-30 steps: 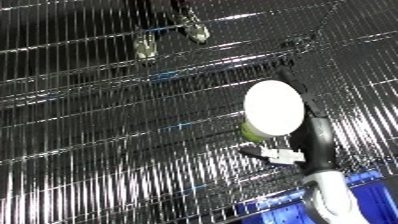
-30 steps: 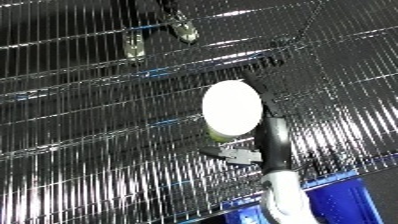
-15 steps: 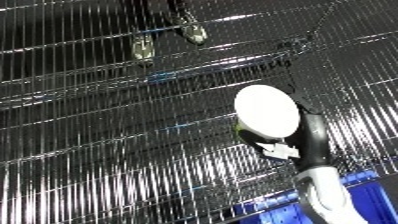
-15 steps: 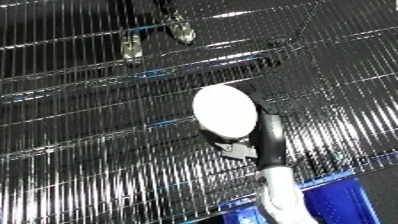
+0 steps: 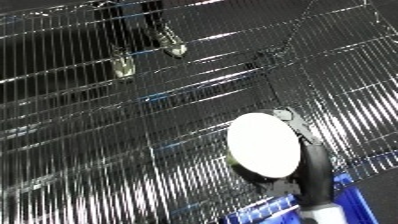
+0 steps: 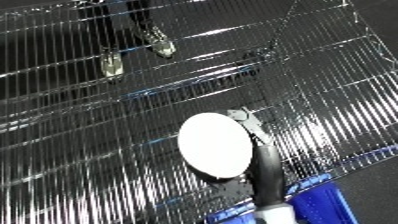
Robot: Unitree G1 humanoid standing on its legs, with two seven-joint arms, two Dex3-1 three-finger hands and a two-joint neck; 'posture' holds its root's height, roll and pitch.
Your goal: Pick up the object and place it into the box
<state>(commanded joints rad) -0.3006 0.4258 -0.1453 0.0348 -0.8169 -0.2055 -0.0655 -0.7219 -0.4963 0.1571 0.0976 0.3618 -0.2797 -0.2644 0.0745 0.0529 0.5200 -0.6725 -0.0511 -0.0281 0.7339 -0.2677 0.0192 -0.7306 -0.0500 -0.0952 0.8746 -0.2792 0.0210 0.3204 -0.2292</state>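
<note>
Right black hand (image 6: 265, 167) clasped around a round white disc-like object with a yellowish underside (image 6: 213, 145), holding it up above the silver wire-rack surface (image 6: 107, 150). Compared with a second ago, carried from the middle right of the view toward 5 o'clock, nearer the blue plastic bin (image 6: 315, 202) whose corner peeks in at the lower edge. Judged as mid-transfer: lift done, object now just beside the bin's rim but not yet over its opening, so more travel toward 5 o'clock probably needed before release.

Fingers mostly hidden behind the disc; exact wrap hard to make out. Bin largely cut off by the frame, interior unseen. Left hand nowhere in view. Object's identity unclear beyond its pale oval face.
</note>
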